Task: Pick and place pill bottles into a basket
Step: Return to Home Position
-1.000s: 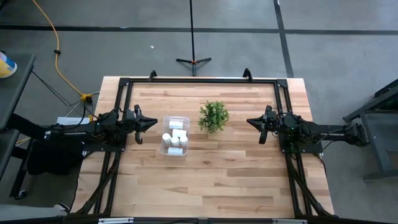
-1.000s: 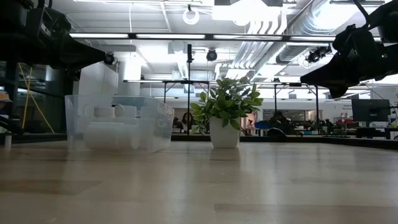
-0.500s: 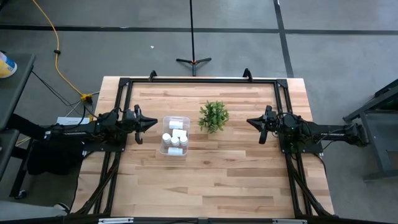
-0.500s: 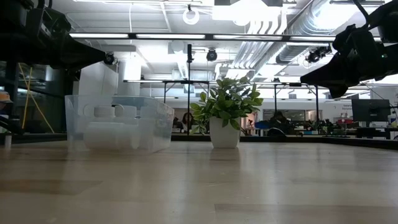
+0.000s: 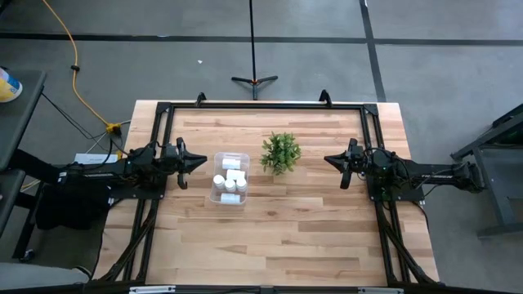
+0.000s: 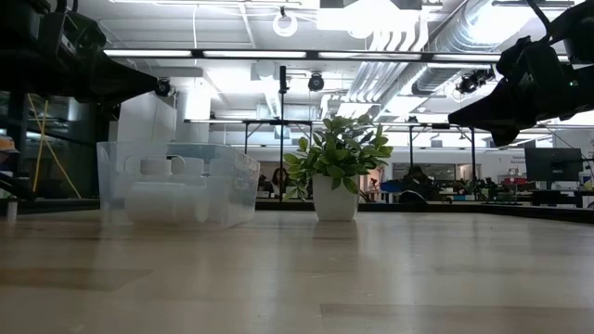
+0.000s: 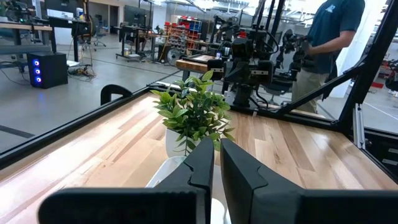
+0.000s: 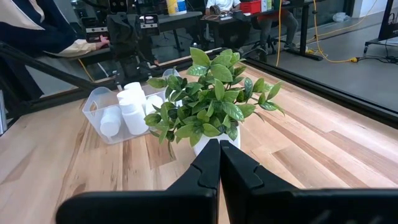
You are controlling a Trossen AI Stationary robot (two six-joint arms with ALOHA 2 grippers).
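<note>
The clear basket [image 5: 229, 179] stands on the table left of centre, resting on its base, with several white pill bottles [image 5: 230, 183] inside; it also shows in the low view [image 6: 178, 182] and the right wrist view [image 8: 122, 111]. My left gripper [image 5: 203, 161] hovers just left of the basket, above the table, fingers nearly shut with a narrow gap [image 7: 217, 163], empty. My right gripper [image 5: 327, 159] hovers at the table's right, shut and empty [image 8: 219, 163].
A small green plant in a white pot [image 5: 280, 153] stands right of the basket, between the two grippers. A black frame [image 5: 261, 104] runs along the table's far and side edges. A person [image 7: 329, 37] stands beyond the table.
</note>
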